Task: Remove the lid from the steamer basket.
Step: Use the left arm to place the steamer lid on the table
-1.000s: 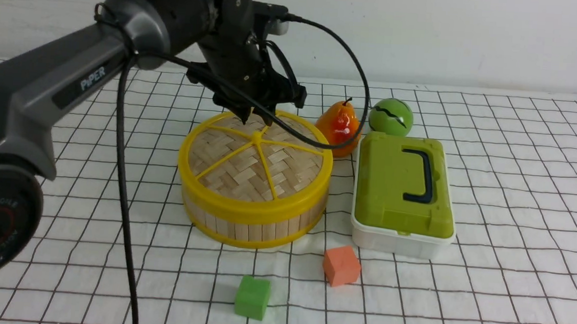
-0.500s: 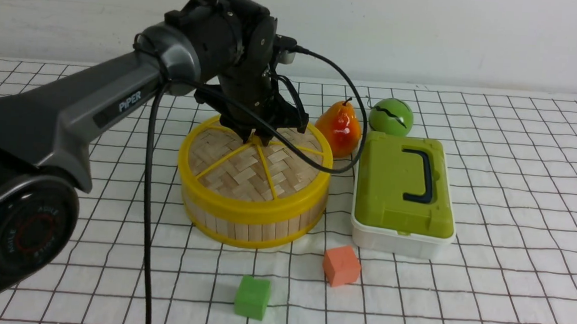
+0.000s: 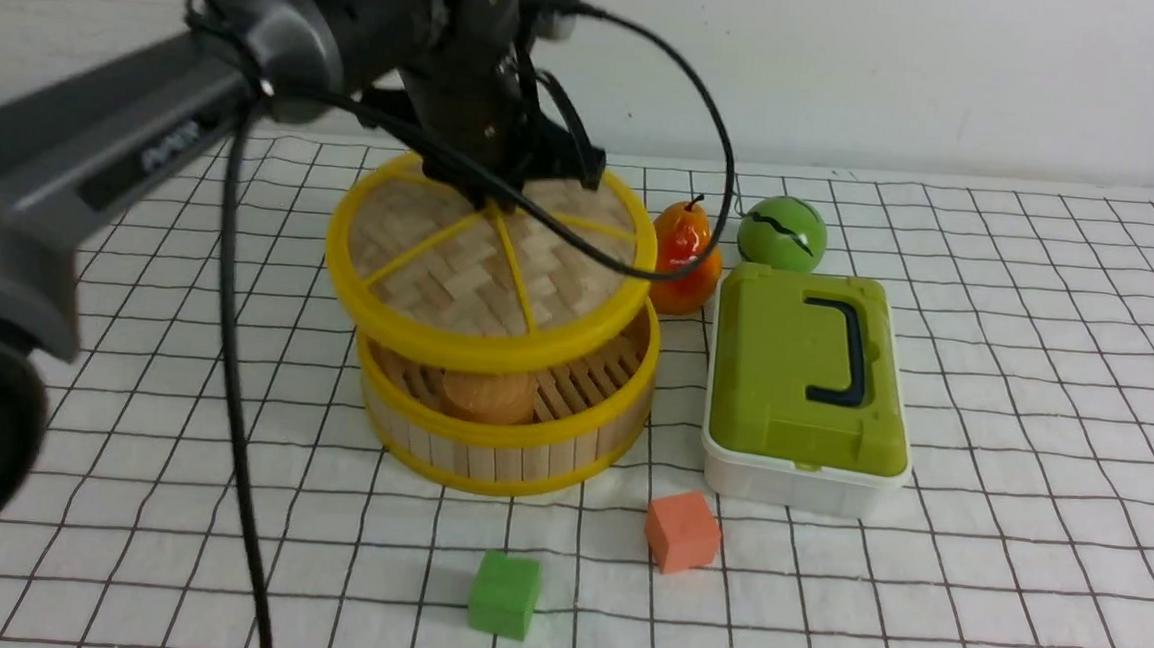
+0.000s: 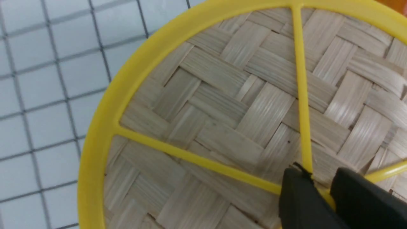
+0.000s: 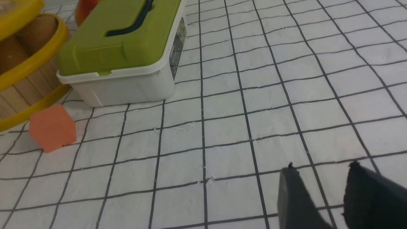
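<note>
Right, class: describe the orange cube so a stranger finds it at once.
Start at the white box with the green top. Just in front of its left corner sits the orange cube. The green cube lies nearer the camera, further left.

The lid (image 3: 485,268) is woven bamboo strip, matt and finely streaked, set in a smooth yellow plastic rim and spokes. The steamer basket (image 3: 504,450) has pale bare-wood slats between smooth yellow plastic rims. The left pincer (image 4: 319,181) is matt black, plastic-like. The desk (image 3: 1031,442) wears white cloth, slightly nubby. The pear (image 3: 687,251) is glossy. The box (image 3: 804,378): satin green plastic top, white plastic base. The orange cube (image 3: 683,531) and green cube (image 3: 504,593) look matt, foam-like.
</note>
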